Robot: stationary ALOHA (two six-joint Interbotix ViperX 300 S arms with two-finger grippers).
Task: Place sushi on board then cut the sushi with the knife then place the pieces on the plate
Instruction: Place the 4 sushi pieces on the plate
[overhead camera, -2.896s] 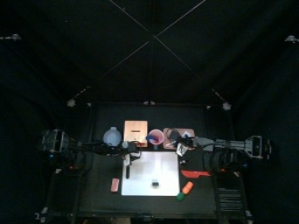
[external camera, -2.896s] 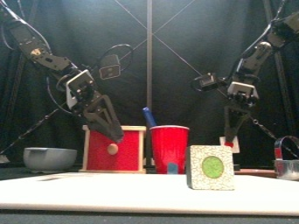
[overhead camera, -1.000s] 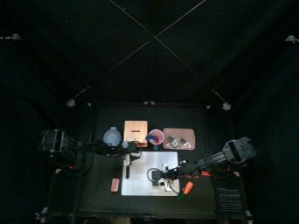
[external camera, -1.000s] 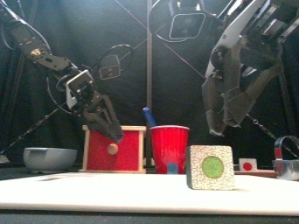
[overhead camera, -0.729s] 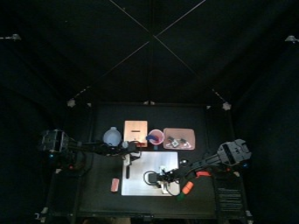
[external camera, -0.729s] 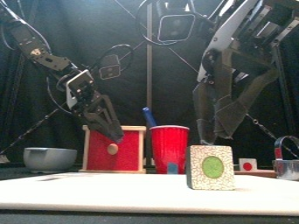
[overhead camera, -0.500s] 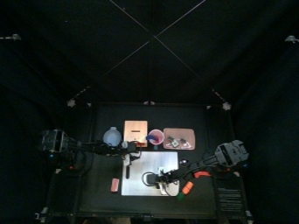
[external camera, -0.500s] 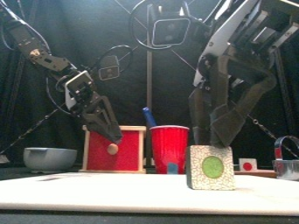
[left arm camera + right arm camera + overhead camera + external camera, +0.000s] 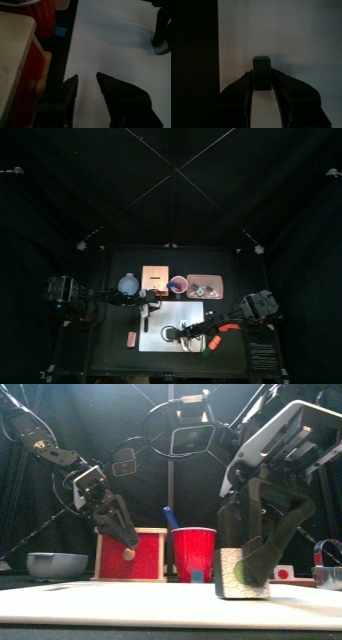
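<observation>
Front view: R tool [image 9: 254, 571] straddles sushi [image 9: 255, 586] on white board [image 9: 107, 607], grip unclear; L tool [image 9: 130, 539] ajar, empty.

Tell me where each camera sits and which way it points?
Top: high overhead, looking down at the white board; left arm and right arm show.
Front: low in front, looking level across the board; left claw and right claw hang ahead.
Left wrist: on the left arm, looking past its claw across the board.
Right wrist: on the right arm, looking down its claw at the sushi piece.
Shared: front and right wrist both show the right claw at the sushi piece.
</observation>
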